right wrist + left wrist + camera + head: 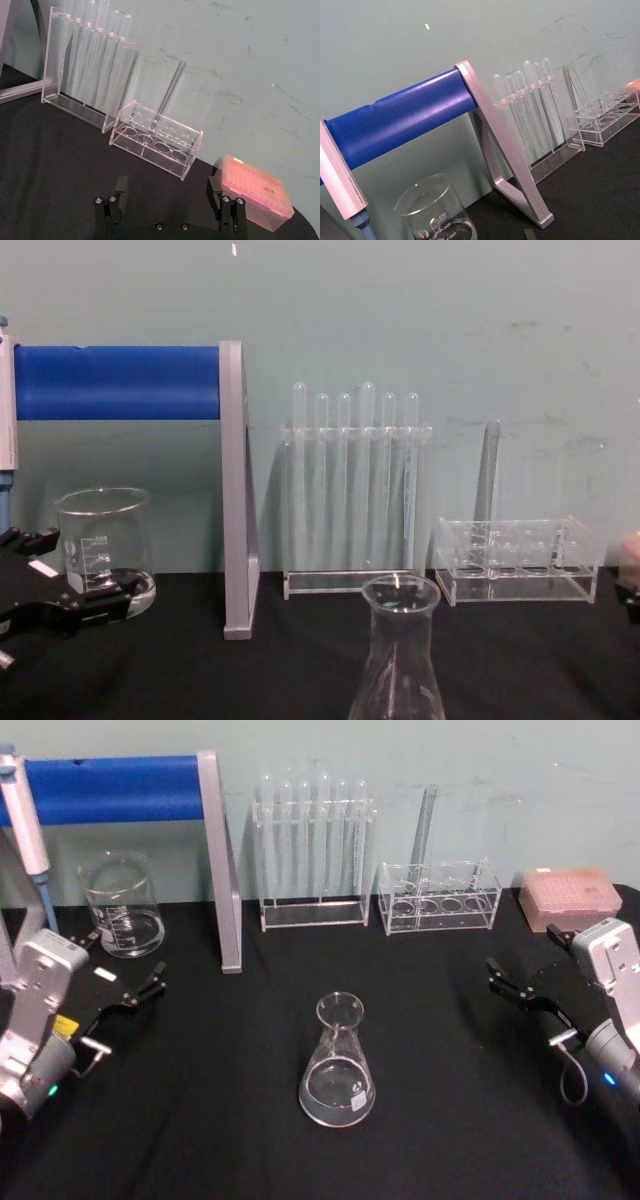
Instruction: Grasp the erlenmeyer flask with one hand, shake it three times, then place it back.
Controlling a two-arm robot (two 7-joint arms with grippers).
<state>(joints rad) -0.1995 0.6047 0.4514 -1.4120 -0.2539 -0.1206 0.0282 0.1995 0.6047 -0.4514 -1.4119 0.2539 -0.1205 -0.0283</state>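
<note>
Left gripper (125, 963) open, empty, at far left. Right gripper (522, 952) open, empty, at far right. Flask (338, 1065) upright at centre front, between both, roughly equidistant. Neck axis vertical, so likely a sideways reach inward from either arm.

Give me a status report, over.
Left tool open, left side. Right tool open, right side. Erlenmeyer flask upright between them, ungrasped. Nothing between tools and flask.

Flask (338, 1065) standing mid-table (440, 1120), left gripper (130, 960) off to its left, right gripper (522, 950) to its right, beaker (122, 907) back left, stand (222, 870) beside it, tall rack (314, 850) behind the flask, low rack (440, 898) further right, box (570, 898) far right.
</note>
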